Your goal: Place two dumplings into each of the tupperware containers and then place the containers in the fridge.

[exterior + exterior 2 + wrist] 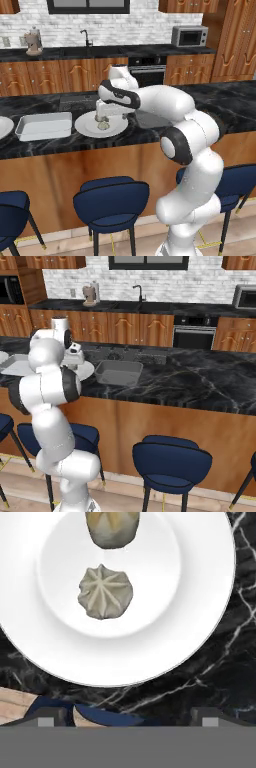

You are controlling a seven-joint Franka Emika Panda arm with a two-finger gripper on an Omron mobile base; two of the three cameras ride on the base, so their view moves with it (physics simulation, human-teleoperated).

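The pincer point(102, 119) is held wide apart above two dumplings point(105, 592) on a white plate point(200, 612), one at 12 o'clock of the other.

we see even, bright rendered light with no strong glare; a soft shadow rings the pleated dumpling point(105, 592) on the plate point(200, 612); base views look slightly soft, perhaps from low resolution.

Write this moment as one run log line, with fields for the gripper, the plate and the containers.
gripper: open, above plate, holding nothing | plate: two dumplings on it | whitish container: left of plate | grey container: on counter
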